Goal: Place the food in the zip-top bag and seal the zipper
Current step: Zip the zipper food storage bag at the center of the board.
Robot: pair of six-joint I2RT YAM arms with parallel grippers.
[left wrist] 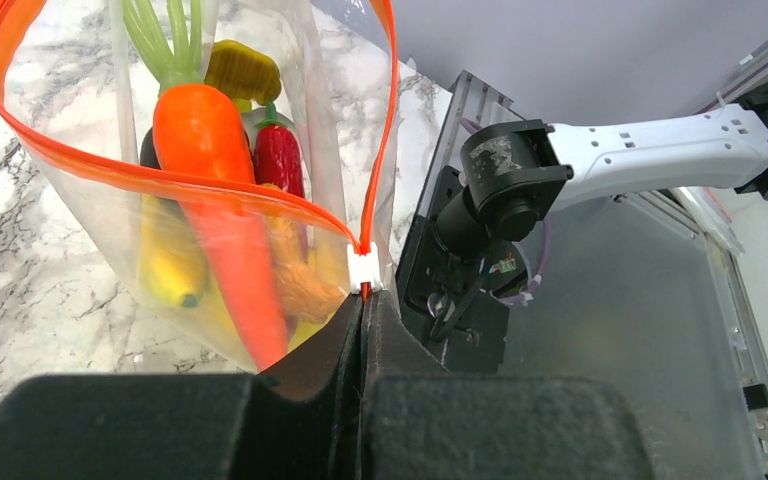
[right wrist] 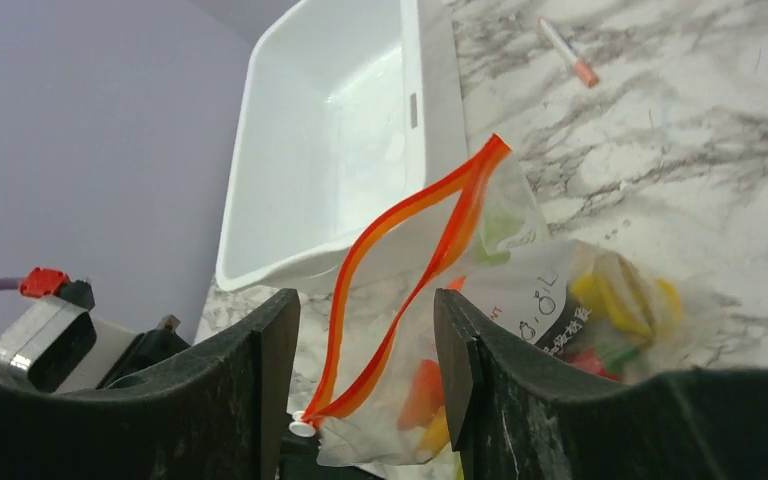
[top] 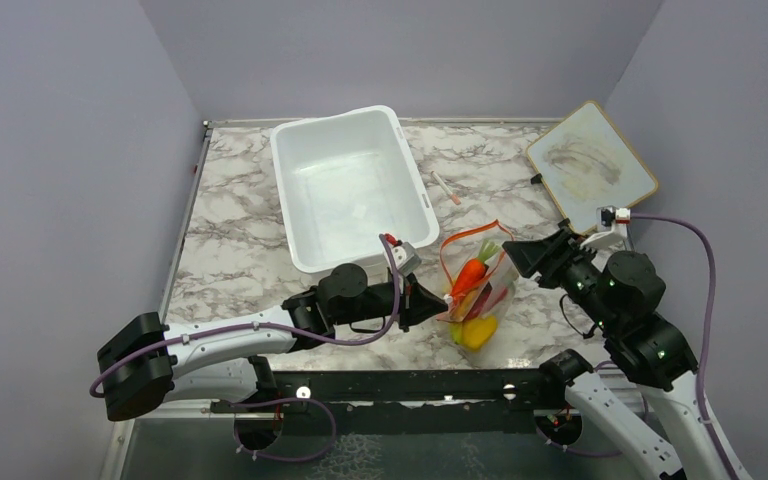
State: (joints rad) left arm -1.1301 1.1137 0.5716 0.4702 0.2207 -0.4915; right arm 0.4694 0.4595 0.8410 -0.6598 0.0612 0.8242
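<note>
Enclosing one carrot (left wrist: pixel 205 150), one chili (left wrist: pixel 278 160), one banana (left wrist: pixel 168 262), one open zip-top bag (top: pixel 487 292)

Lab booth: bare walls (top: pixel 60 150), marbled table (top: pixel 230 250)

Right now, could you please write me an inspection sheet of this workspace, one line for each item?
Surface: marble-pattern table; no spill seen.
Job's things: zip-top bag holds carrot, red chili and yellow pieces; zipper gapes, not sealed.
Clutter: white tub, whiteboard, pen-like stick.
Grippers: left gripper, jaws shut on the bag's corner just below the white slider; right gripper, jaws open, short of the zipper.
Cables: purple cable on the left arm, another on the right arm; neither touches the bag.
Surroundings: plain lavender walls; nothing else seen.
</note>
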